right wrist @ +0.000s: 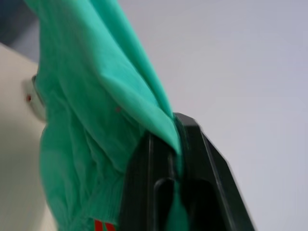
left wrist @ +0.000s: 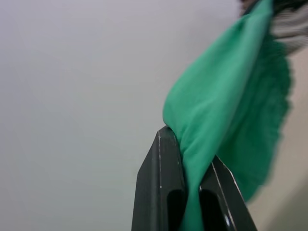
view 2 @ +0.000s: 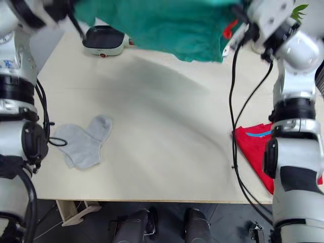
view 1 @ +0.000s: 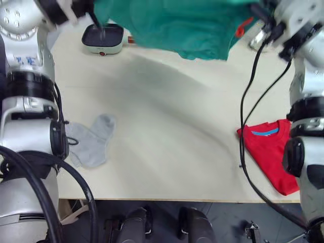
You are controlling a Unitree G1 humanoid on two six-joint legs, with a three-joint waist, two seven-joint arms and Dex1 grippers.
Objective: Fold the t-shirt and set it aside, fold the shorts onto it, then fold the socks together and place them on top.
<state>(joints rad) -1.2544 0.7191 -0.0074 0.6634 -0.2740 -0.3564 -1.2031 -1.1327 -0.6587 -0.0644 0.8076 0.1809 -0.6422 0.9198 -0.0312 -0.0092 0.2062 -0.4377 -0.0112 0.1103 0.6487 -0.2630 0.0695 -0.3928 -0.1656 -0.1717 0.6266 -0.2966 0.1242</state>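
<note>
In front of me is a pale wooden bench (view 1: 172, 126). At its far side on my left sits a small pale green pan with a black inside and a red dot on its front.

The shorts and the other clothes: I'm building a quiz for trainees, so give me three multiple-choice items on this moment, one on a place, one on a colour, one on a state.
1. Where does the t-shirt lie?
A. on the table's right edge
B. beside the socks
C. under the pale green pan

2. What colour are the socks?
A. blue
B. light grey
C. black

3. How are the shorts held?
A. flat on the table
B. by one gripper
C. lifted, pinched by both grippers

Answers: 1 A, the red shirt sits by the robot's right arm. 2 B, they lie grey on the table at left. 3 C, the left gripper and right gripper each clamp teal cloth.
</note>
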